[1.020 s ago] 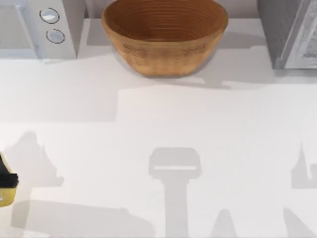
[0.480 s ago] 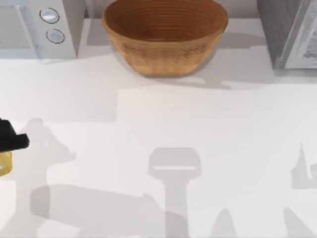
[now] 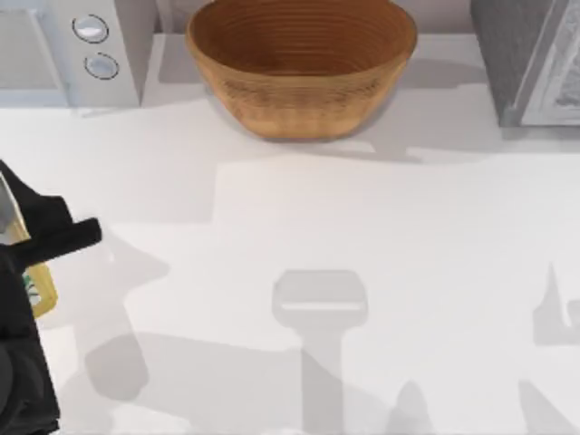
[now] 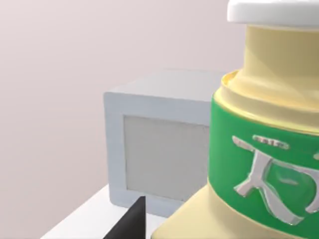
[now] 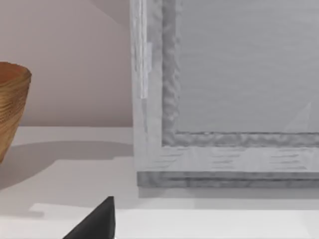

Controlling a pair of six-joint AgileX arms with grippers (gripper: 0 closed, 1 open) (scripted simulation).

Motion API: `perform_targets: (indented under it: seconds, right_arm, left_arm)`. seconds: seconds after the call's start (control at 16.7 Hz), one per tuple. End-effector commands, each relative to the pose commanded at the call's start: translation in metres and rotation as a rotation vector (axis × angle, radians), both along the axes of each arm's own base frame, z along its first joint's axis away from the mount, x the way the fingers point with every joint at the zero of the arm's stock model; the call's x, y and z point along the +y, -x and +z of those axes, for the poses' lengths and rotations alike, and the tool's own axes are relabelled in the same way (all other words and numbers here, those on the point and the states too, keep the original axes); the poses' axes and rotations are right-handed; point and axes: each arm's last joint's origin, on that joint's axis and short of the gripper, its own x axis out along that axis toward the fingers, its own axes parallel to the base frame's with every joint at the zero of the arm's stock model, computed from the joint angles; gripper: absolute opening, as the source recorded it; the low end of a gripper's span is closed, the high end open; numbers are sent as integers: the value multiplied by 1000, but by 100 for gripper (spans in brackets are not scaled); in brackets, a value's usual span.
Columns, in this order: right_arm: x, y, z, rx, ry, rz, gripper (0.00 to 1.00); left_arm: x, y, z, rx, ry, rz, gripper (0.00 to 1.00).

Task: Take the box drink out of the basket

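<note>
White desk (image 3: 381,236), large round tan-brown woven basket (image 3: 302,63) at far edge, nothing inside. Left gripper (image 3: 32,258) at desk's left edge, jaws gripping pale yellow green-labelled box drink (image 4: 264,164), well apart from basket. Carry step; next, likely lower and release. Right gripper: state, cannot tell.

left gripper (image 3: 27,258) at table's (image 3: 362,236) left edge, clamped on box drink (image 3: 38,288) | basket (image 3: 302,65) far centre, well apart | microwave (image 3: 68,50) far left
</note>
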Motion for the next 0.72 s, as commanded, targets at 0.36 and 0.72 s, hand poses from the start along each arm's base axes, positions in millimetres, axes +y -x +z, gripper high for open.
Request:
perform_targets:
  seconds: [0.36, 0.72]
  right_arm:
    - [0, 0, 0, 0, 0, 0, 100]
    - [0, 0, 0, 0, 0, 0, 100]
  left_arm:
    - [-14, 2, -3, 13, 17, 44, 0]
    - [-12, -1, -8, 24, 3, 48, 0]
